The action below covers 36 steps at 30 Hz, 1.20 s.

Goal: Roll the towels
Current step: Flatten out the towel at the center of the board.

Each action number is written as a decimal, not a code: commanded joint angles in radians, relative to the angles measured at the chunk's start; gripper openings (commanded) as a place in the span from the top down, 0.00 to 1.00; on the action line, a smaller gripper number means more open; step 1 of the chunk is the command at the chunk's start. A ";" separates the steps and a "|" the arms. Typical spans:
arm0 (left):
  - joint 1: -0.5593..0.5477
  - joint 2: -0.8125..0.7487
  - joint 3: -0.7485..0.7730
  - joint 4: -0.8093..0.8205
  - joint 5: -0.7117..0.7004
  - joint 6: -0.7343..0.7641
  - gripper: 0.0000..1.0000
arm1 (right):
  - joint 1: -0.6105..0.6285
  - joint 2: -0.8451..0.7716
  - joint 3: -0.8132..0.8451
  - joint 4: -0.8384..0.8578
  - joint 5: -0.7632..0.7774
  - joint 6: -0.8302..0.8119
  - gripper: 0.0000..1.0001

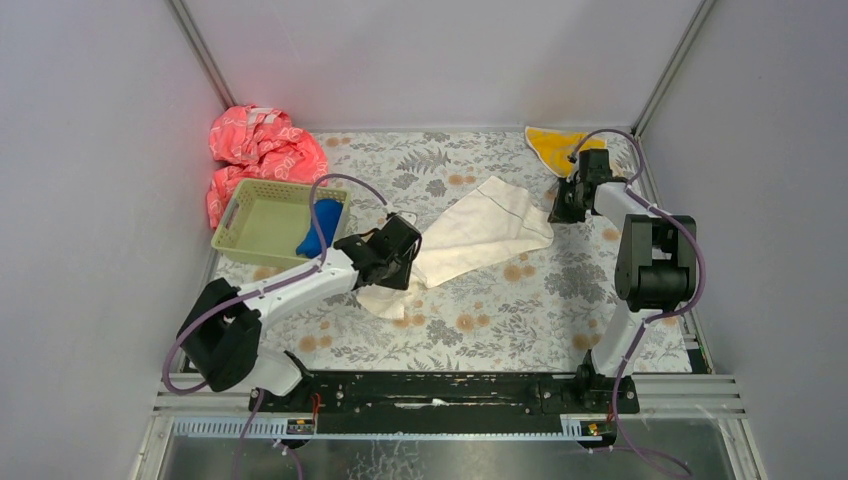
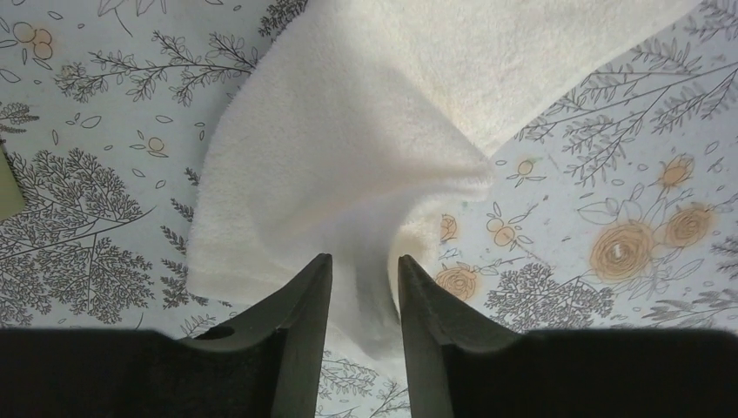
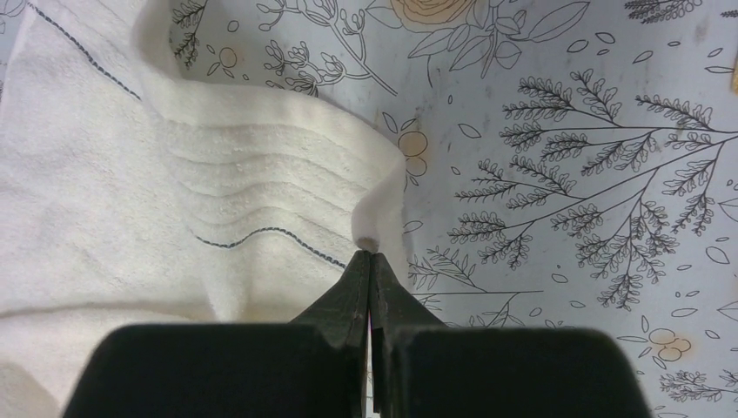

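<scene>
Stretching the long cream-white cloth towel [image 1: 480, 232] taut before rolling seems wise: it lies rumpled right of the pale green plastic basket [image 1: 262, 218], right jaws pinching its far corner, left jaws narrowly parted over its near end.

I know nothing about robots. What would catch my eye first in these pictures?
A long cream-white cloth towel lies crumpled mid-table on the flowered cover; the right gripper pinches one end shut, the left gripper stands open over the other. Behind, a pink-red patterned cloth fills the far left corner beside a pale green plastic basket holding a royal blue towel, and a yellow-orange towel lies far right.
</scene>
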 commanded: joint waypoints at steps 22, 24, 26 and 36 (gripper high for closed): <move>-0.341 0.184 0.201 -0.236 -0.515 -0.342 0.37 | -0.002 -0.072 -0.020 0.071 -0.070 0.023 1.00; -0.383 0.247 0.233 -0.298 -0.616 -0.407 0.37 | -0.002 -0.075 -0.023 0.073 -0.075 0.025 1.00; -0.412 0.315 0.269 -0.362 -0.691 -0.478 0.38 | -0.002 -0.079 -0.028 0.076 -0.079 0.027 1.00; -0.445 0.381 0.231 -0.460 -0.781 -0.710 0.48 | -0.003 -0.088 -0.036 0.079 -0.078 0.023 1.00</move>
